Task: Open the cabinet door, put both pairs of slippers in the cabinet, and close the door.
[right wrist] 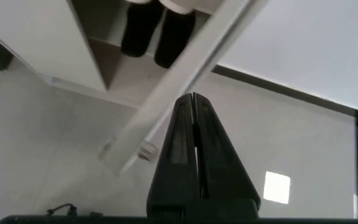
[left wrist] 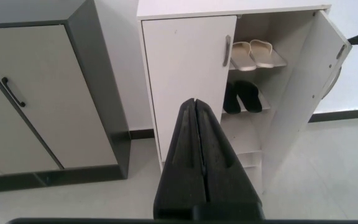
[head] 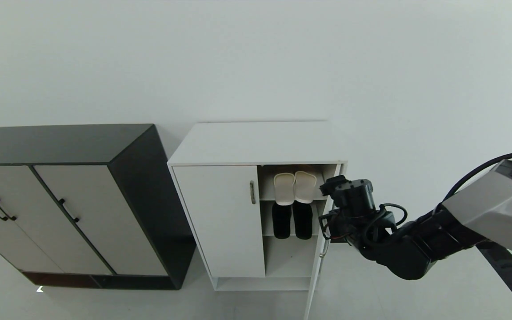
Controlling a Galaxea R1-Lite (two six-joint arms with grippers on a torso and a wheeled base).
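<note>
Black cabinet (head: 74, 146) (three grey doors (head: 100, 218))

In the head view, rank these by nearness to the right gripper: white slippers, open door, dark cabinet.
1. open door, beside the right gripper.
2. white slippers, on the top shelf inside.
3. dark cabinet, far to the left.

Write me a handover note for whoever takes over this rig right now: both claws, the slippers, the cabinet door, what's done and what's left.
Left claw: shut, empty, held back from the white cabinet, facing it.
Right claw: shut, empty, beside the outer face of the open right door.
White slippers lie on the upper shelf, black slippers on the shelf below.
Done: door opened, both pairs inside.
Left: push the door shut.
</note>
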